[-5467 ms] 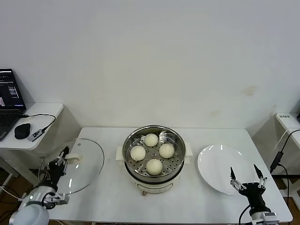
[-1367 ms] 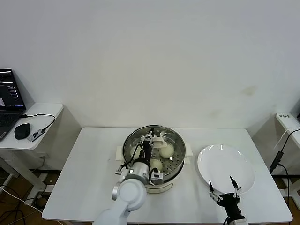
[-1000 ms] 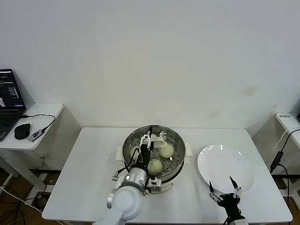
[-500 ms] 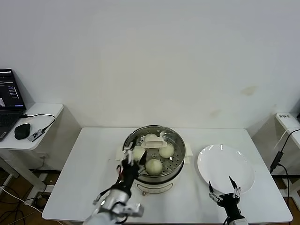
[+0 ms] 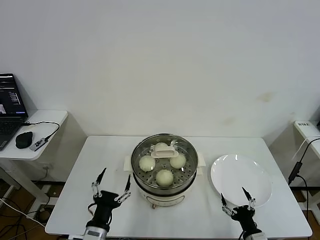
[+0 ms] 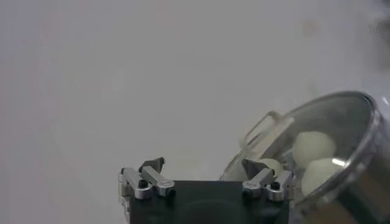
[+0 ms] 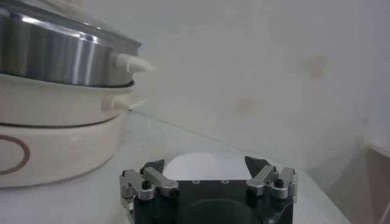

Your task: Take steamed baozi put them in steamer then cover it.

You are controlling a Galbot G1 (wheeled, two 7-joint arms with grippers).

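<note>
The steamer (image 5: 161,198) stands mid-table with the clear glass cover (image 5: 164,151) resting on it, cream handle on top. Several cream baozi (image 5: 146,163) show through the glass on the perforated tray. My left gripper (image 5: 111,187) is open and empty, high at the steamer's front left, apart from it. In the left wrist view my left gripper (image 6: 204,173) is open, with the covered steamer (image 6: 359,176) and baozi (image 6: 314,146) beyond it. My right gripper (image 5: 235,201) is open and empty at the front right. In the right wrist view my right gripper (image 7: 207,167) is open and the steamer (image 7: 55,58) stands off to one side.
An empty white plate (image 5: 241,177) lies right of the steamer; it also shows in the right wrist view (image 7: 204,163). A side table (image 5: 42,135) at far left holds a laptop (image 5: 9,107) and a mouse (image 5: 23,139). A white wall stands behind the table.
The cover moved from the table's left side onto the steamer. My left gripper let go of its handle and drew back to the front left. The right gripper moved down and sideways.
</note>
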